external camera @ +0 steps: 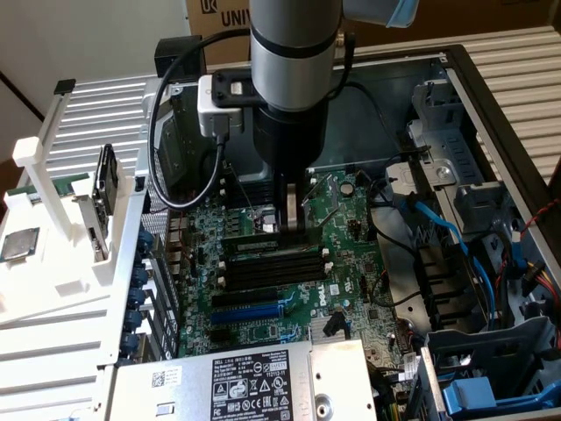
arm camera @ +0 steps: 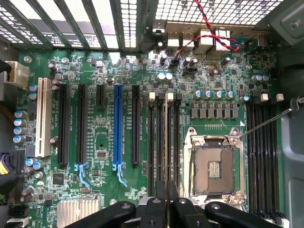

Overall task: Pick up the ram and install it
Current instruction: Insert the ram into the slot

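My gripper (arm camera: 166, 187) is closed on the ram (arm camera: 166, 142), with the two dark fingers pinching the thin board from either side. In the wrist view I see the ram edge-on. It runs straight out from between the fingers, in line with one of the black memory slots (arm camera: 151, 142) and with black slots close on both sides. I cannot tell whether it is pressed fully home.

In the exterior view the gripper (external camera: 293, 219) stands upright over the motherboard (external camera: 342, 263), inside the open computer case (external camera: 491, 96). The ram (external camera: 259, 232) reaches out from it towards nine o'clock, along the slot bank. The processor socket (arm camera: 213, 168) lies open just beside that bank, and the long blue slot (arm camera: 118, 126) sits a few slots away on the ram's other side.

From the gripper in the exterior view:
- The labelled power supply (external camera: 254, 386) is at six o'clock.
- The blue cables (external camera: 438, 219) by the drive bays are at three o'clock.
- A white rack (external camera: 53, 219) is at nine o'clock outside the case, with a square silver processor chip (external camera: 19, 244) lying on it.
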Robot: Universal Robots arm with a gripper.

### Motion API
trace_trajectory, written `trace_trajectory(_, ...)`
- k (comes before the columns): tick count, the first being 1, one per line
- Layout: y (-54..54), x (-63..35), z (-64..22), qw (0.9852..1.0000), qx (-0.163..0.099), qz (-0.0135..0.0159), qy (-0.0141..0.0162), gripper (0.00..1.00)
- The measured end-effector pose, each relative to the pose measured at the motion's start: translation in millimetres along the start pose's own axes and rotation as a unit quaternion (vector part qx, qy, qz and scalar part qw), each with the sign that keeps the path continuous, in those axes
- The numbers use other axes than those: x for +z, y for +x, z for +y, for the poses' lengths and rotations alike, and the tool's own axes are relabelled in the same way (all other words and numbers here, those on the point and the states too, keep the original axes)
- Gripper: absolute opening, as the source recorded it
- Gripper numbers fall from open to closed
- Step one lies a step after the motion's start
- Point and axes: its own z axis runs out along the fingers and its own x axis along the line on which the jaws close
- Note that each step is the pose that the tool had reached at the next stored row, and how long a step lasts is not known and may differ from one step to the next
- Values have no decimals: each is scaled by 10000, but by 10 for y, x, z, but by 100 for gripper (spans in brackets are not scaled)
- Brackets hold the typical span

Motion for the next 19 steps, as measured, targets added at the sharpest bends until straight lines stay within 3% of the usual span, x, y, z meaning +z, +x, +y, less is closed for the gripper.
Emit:
trace_trajectory(8,10,17,8,10000,-1,18,18,13)
trace_trajectory(15,19,28,11,10000,4,84,29,13)
trace_trajectory(19,20,49,10,9999,6,142,49,13)
